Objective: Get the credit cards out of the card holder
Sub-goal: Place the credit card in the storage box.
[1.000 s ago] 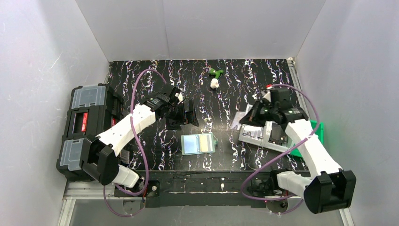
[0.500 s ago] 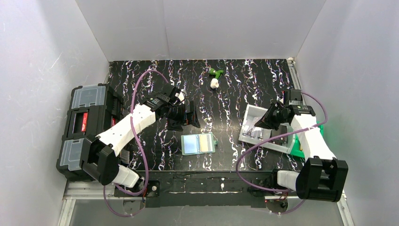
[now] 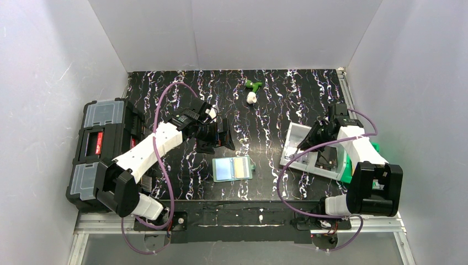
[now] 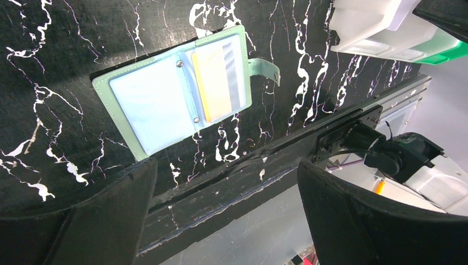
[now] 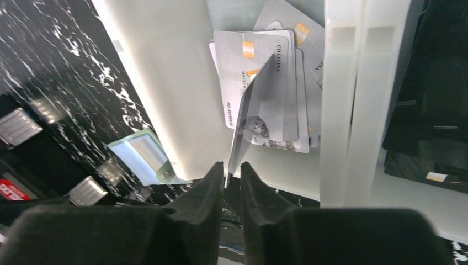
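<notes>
Shifted rightward, right claw sits loosened around thin pale-grey plastic card, white plastic tray beneath; lift early, you'll drag it out.

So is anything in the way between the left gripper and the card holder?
Nothing visible. The holder lies open on the table, close to the open left gripper, with only bare table between them.
</notes>
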Available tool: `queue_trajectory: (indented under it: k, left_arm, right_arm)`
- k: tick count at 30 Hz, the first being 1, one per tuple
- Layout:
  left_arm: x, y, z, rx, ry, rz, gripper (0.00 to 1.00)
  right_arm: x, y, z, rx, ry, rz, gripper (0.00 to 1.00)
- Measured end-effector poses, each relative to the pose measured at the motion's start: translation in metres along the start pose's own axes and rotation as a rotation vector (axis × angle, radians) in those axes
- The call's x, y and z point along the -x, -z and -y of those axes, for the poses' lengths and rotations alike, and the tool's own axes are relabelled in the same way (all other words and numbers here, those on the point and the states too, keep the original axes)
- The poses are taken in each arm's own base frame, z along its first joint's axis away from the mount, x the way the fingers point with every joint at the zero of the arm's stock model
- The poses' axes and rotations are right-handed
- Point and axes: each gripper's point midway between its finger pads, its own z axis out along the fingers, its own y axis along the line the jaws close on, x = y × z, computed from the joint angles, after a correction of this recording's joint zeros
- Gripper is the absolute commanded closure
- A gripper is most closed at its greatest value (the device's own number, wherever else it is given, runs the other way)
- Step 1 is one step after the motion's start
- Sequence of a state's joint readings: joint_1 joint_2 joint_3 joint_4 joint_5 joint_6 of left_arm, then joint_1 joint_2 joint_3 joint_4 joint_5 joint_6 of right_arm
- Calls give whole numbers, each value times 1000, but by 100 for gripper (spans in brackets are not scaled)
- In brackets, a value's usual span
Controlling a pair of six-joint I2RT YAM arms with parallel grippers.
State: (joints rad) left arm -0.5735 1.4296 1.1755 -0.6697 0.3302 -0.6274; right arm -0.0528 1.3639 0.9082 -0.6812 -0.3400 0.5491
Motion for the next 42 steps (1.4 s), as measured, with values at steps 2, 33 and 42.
queue_trajectory:
  k: [2, 33, 42]
  left_arm:
    - [0, 0, 0, 0, 1, -1, 2]
    - [-6, -7, -14, 53, 36, -8, 2]
    - [-26, -19, -44, 149, 95, -40, 2]
  right_arm:
    - [1, -1, 2, -11, -2, -1, 60]
    - [-4, 55, -9, -78, 60, 110, 4]
    - [-65, 43, -69, -17, 326, -1, 6]
